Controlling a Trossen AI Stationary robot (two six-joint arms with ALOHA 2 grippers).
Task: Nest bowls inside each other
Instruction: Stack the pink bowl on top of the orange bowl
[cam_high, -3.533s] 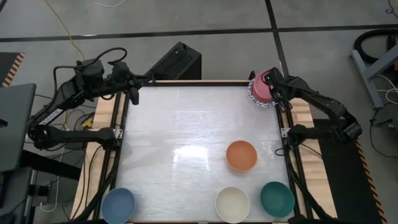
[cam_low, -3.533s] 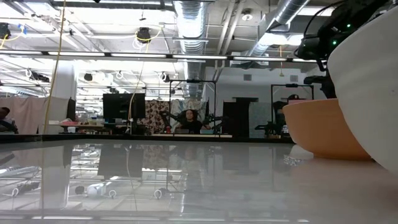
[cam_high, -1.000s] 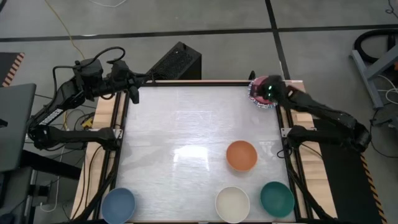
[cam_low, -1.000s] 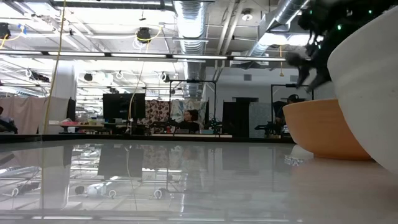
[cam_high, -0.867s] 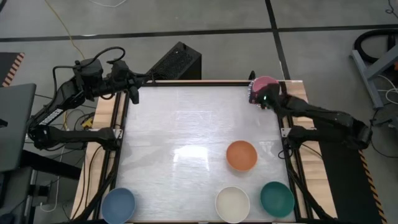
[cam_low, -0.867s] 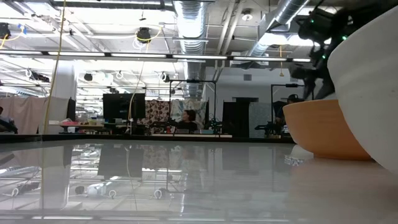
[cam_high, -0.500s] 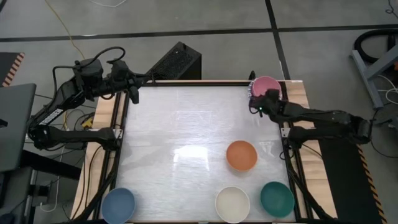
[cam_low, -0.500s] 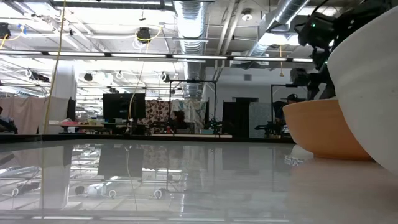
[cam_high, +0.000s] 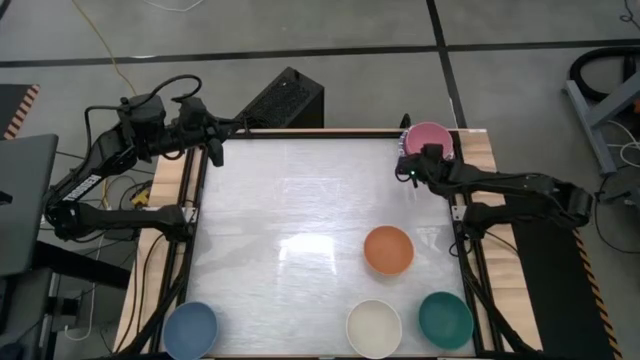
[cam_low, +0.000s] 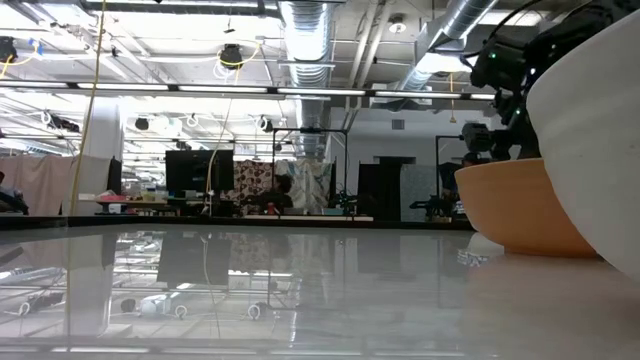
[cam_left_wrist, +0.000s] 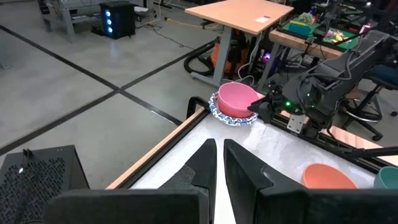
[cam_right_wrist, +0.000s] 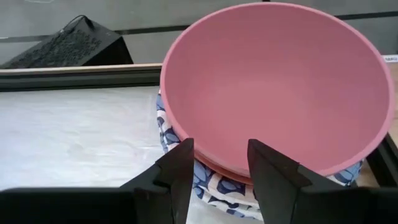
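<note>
I see two black jointed arms: left arm (cam_high: 110, 165), right arm (cam_high: 515, 190) | black cables loop loosely over the left arm's wrist | white lettering along the left arm's lower link | small green light on the right arm's wrist | gripper fingers (cam_right_wrist: 177, 171) dark, flat, matte, square-edged.
</note>
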